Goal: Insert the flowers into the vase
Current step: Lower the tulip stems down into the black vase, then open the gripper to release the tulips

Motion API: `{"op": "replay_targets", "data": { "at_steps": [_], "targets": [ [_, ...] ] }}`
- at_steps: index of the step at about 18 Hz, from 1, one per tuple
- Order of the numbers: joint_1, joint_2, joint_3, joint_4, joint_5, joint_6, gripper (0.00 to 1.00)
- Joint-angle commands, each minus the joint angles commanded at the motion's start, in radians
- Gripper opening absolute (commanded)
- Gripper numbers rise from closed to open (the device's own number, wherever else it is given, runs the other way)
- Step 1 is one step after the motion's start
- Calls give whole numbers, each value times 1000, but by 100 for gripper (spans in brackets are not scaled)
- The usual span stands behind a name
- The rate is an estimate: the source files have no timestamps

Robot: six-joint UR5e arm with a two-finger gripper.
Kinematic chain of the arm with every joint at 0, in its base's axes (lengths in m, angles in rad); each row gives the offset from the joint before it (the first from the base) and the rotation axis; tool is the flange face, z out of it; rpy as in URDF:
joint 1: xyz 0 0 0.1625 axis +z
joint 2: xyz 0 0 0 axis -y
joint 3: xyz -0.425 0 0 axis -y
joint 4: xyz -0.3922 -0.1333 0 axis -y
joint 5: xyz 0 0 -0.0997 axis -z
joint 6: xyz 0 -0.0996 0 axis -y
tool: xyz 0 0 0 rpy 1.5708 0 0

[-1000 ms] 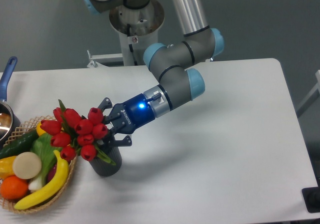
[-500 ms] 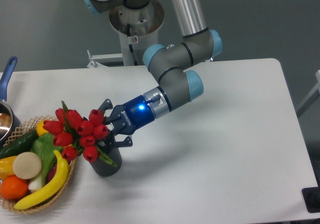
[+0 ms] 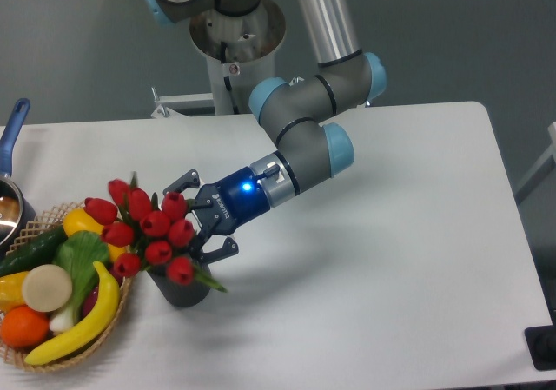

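We see the flowers [image 3: 148, 229], a bunch of red tulip buds with green leaves. They sit at the left side of the table [image 3: 391, 251], with their stems going down into the vase [image 3: 181, 287]. The buds lean to the left, over the edge of the basket [image 3: 122, 307]. One bud hangs low, right above the mouth of the vase. A thin green leaf sticks out to the right, just over the rim.

The vase is short, dark grey and round. It stands upright on the white table, just beside the basket. The buds hide most of its mouth.

The gripper [image 3: 201, 219] is just to the right of the flowers. Its dark fingers [image 3: 184, 182] are spread apart, one above and one below. We cannot tell if they touch the stems, because the buds are in the way. They do not look closed on anything. A blue light glows on the wrist behind the fingers. The grey and blue arm [image 3: 304, 138] reaches down from the back of the table.

The basket is woven and holds fruit and vegetables. We see a yellow banana [image 3: 82, 320], an orange [image 3: 22, 327], a green cucumber [image 3: 30, 249] and a green leafy vegetable [image 3: 76, 255]. At the far left edge there is a pot [image 3: 9, 209] with a blue handle [image 3: 10, 138].
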Motion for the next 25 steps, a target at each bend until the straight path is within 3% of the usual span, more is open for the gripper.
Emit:
{"op": "replay_targets", "data": {
  "at_steps": [5, 10, 14, 21, 25],
  "targets": [
    [2, 6, 0, 2, 39, 0, 100],
    [3, 41, 0, -2, 43, -2, 100],
    [3, 78, -3, -2, 227, -9, 100],
    [6, 86, -2, -2, 281, -6, 100],
    [14, 118, -2, -2, 347, -8, 100]
  ]
}}
